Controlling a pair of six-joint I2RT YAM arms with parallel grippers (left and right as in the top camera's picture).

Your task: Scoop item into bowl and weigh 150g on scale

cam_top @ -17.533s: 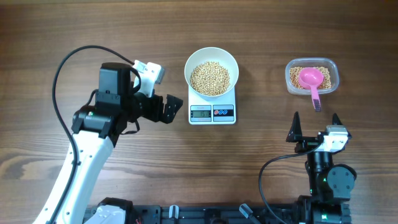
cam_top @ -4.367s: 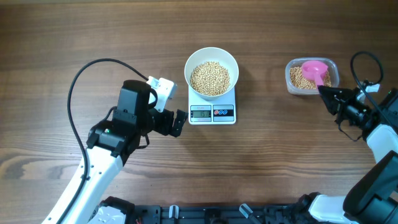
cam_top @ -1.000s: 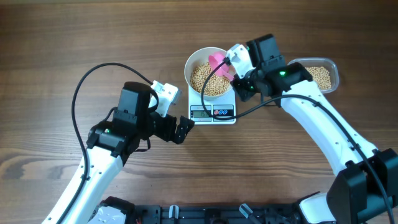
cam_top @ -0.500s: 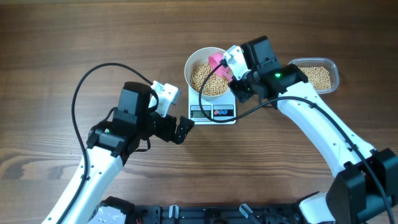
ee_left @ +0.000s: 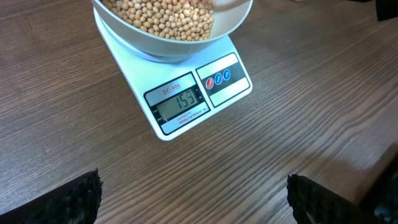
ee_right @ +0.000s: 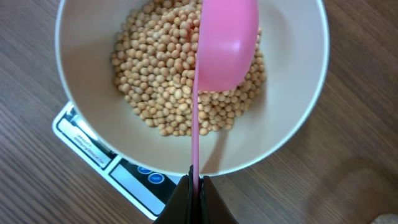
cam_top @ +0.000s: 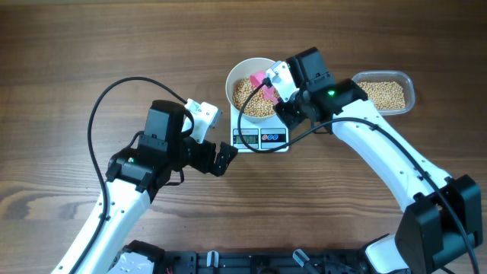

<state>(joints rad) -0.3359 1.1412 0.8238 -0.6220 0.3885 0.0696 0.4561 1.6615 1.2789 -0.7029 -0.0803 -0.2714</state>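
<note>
Seen from overhead, the bowl [cam_top: 231,81] is blocked at 3 o'clock by the right gripper [cam_top: 271,90] and its arm, which runs off toward 5 o'clock. The pink scoop [cam_top: 257,79] it pinches hangs over the bowl's mouth. The left gripper [cam_top: 227,158], jaws wide, stands at 8 o'clock of the scale [cam_top: 260,138]. Bare table [cam_top: 114,38] lies at 9 and 12 o'clock of the bowl — the tub [cam_top: 384,92] sits at 3 o'clock, beyond the arm.
</note>
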